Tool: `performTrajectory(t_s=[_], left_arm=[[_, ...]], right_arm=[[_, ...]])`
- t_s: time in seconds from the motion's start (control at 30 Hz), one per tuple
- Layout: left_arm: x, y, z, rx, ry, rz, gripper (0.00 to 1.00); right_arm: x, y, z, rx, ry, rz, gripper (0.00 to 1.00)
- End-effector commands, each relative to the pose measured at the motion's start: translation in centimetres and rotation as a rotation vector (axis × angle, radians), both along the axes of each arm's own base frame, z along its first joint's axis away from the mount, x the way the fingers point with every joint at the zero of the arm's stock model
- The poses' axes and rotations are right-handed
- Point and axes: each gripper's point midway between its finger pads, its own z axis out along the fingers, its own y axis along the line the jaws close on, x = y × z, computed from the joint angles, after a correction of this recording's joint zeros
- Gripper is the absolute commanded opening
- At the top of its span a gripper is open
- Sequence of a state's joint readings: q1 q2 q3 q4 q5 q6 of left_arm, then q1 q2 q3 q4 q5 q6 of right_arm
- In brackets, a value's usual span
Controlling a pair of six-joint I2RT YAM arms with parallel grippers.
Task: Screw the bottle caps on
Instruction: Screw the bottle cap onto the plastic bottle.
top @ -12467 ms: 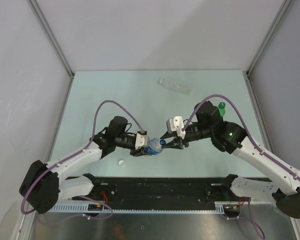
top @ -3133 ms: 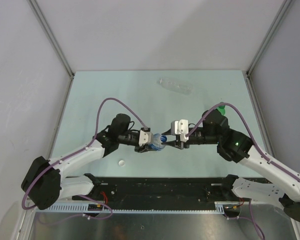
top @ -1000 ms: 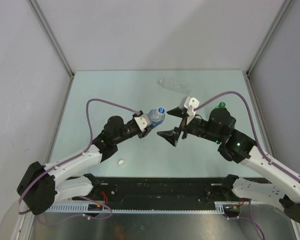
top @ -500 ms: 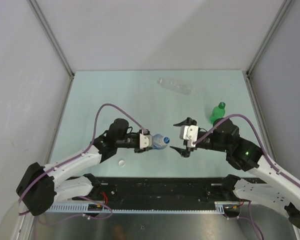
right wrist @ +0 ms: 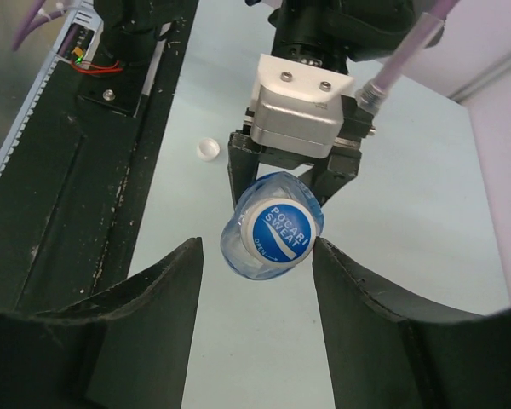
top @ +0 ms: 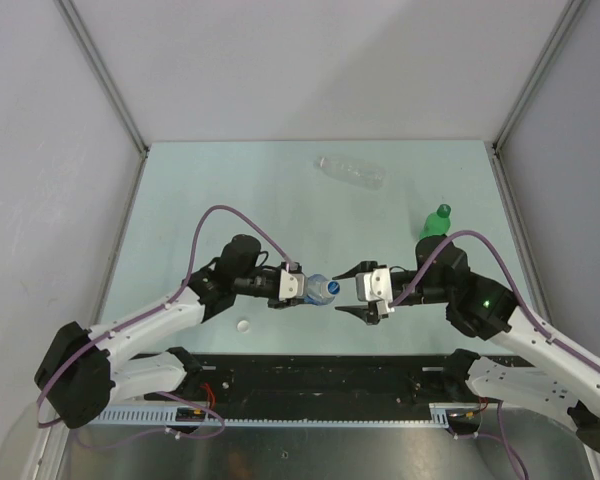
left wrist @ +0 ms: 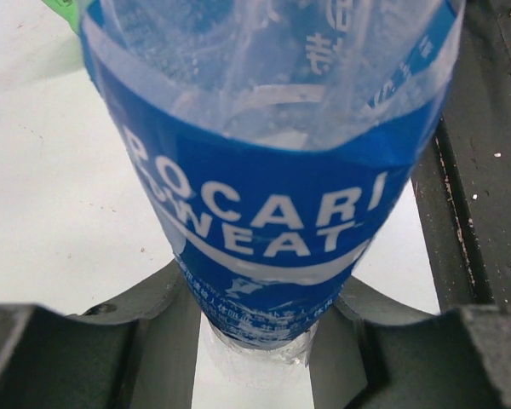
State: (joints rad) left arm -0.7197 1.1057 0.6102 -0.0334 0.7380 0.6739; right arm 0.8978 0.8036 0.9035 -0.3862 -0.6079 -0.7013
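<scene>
- Your left gripper (top: 300,289) is clamped on the labelled bottle (left wrist: 264,213). Its fingers (left wrist: 153,341) press on the clear end below the label, one on each side.
- That bottle is clear, crinkled plastic wrapped in a blue label that reads "POCARI SWEAT" in white letters. It is tilted upright in the grip, between the two arms near the front of the table (top: 180,200), with its neck towards your right arm.
- The cap on the labelled bottle (right wrist: 278,232) sits on the neck and faces your right wrist camera squarely. It is a round blue disc with white print.
- Your right gripper (top: 342,294) has its jaws apart. In its wrist view, one finger (right wrist: 153,315) stands on each side of the capped end, with a gap showing only on the left side.
- The green bottle (top: 435,222) stands upright on the table beyond your right arm. It is translucent green with a green top.
- The unlabelled bottle (top: 350,171) lies on its side towards the far edge, well apart from both grippers. It is nearly colourless against the table.
- The loose white cap (top: 243,325) rests on the table just beside your left arm, near the front edge.
</scene>
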Motion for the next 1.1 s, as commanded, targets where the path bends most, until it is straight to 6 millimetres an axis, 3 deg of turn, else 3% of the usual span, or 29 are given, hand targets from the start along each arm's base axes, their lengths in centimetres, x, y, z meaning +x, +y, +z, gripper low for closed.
performTrajectory(t_s=[0.0, 0.6, 0.87, 1.07], left_arm=[[0.1, -0.9, 2.2, -0.044, -0.038, -0.046, 0.0], [-0.4, -0.8, 1.6, -0.026, -0.01, -0.073, 0.0], [-0.6, -0.8, 2.0, -0.033, -0.017, -0.082, 0.0], [-0.1, -0.9, 3.7, -0.058, -0.058, -0.072, 0.0]], right_arm=[[-0.7, 0.7, 2.2, 0.05, -0.037, 0.061, 0.58], [-0.9, 1.1, 3.8, 0.109, -0.02, 0.062, 0.55], [-0.8, 1.0, 3.2, 0.087, -0.003, 0.048, 0.44], [-0.2, 1.2, 2.0, 0.052, 0.044, 0.016, 0.29]])
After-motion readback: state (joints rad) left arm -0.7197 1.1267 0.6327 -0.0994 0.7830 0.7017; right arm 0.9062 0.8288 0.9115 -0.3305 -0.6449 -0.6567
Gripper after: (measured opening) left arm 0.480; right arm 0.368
